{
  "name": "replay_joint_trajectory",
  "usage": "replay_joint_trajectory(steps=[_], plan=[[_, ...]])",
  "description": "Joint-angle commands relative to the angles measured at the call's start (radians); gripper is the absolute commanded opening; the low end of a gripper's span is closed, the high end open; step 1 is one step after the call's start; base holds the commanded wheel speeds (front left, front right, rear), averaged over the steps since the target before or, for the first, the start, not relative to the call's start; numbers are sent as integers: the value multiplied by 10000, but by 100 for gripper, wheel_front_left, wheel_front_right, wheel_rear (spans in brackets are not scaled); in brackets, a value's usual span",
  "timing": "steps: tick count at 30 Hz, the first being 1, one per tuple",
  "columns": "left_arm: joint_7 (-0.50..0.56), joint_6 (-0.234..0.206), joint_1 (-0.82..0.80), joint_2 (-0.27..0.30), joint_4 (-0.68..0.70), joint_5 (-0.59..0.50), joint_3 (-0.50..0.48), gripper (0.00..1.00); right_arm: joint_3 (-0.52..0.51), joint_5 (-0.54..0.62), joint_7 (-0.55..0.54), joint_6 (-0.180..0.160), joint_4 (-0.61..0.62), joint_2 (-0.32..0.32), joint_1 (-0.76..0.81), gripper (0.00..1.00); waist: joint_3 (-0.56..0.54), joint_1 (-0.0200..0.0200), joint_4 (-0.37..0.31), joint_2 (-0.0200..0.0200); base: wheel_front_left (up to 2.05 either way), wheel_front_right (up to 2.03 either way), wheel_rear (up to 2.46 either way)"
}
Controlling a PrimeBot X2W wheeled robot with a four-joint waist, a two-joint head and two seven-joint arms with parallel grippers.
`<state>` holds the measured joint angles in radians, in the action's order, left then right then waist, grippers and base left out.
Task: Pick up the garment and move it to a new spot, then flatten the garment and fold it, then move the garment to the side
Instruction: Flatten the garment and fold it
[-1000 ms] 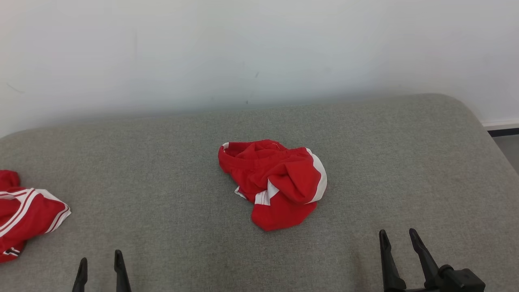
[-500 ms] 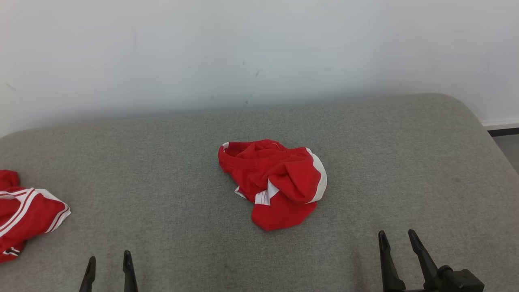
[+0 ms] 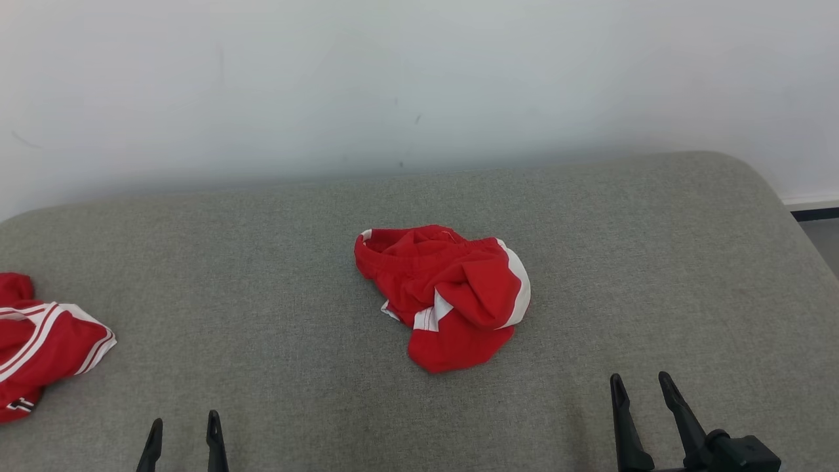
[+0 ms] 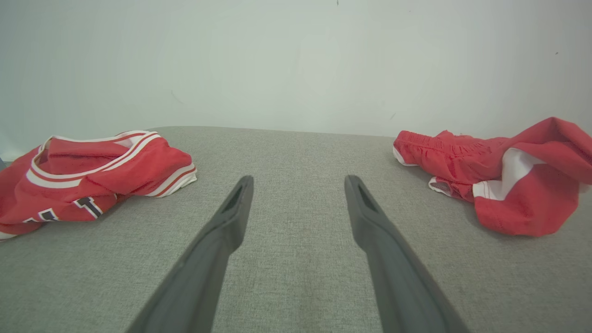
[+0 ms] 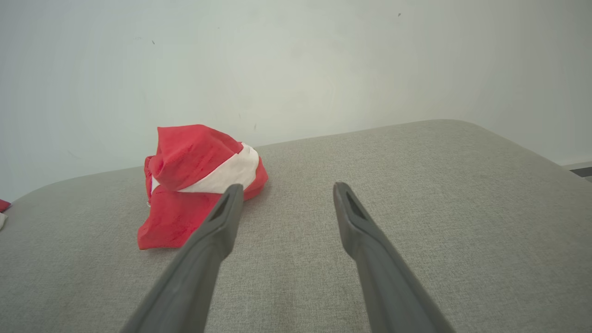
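The garment is red with white side panels and lies crumpled in a heap in the middle of the grey padded surface. In the left wrist view the garment lies to the right, and in the right wrist view the garment sits ahead on the left. My left gripper stands open at the lower left, well short of the heap; its fingers are spread over bare fabric. My right gripper is open at the lower right, apart from the heap, with nothing between its fingers.
A red jersey with white stripes and dark lettering lies at the surface's left edge, and the same jersey shows on the left of the left wrist view. A pale wall backs the surface. The surface's rounded right corner drops to the floor.
My left gripper has slid a little to the right along the bottom of the head view. The right gripper and the garment have stayed put.
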<state>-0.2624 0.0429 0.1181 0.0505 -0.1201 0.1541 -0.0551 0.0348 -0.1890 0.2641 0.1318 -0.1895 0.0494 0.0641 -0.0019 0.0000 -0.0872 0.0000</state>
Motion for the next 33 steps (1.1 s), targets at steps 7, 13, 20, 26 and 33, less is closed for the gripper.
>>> replay_joint_trajectory(steps=[7, 13, 20, 26, 33], plan=[[-27, 3, -52, -3, -85, -128, -3, 100, -8, -10, 16, -22, -39, 17, 53, 100, 11, 0, 4, 0, 0, 0, 0], [-27, 16, 4, -3, -108, -97, -39, 100, 5, -31, 16, -22, -37, 17, 74, 100, 13, 0, -7, 0, 0, 0, 0], [-27, 61, 18, -3, -127, -35, -83, 100, -13, -12, 16, -22, -47, 17, 96, 100, 7, 0, -3, 0, 0, 0, 0], [-27, 66, 14, -3, -140, 3, -114, 100, -3, -3, 16, -22, -49, 18, 116, 100, -17, 0, 20, 0, 0, 0, 0], [-27, 89, -139, -3, -131, 184, -26, 100, 203, -18, 14, -22, -246, 17, -196, 100, 19, 0, 240, 0, 0, 0, 0]])
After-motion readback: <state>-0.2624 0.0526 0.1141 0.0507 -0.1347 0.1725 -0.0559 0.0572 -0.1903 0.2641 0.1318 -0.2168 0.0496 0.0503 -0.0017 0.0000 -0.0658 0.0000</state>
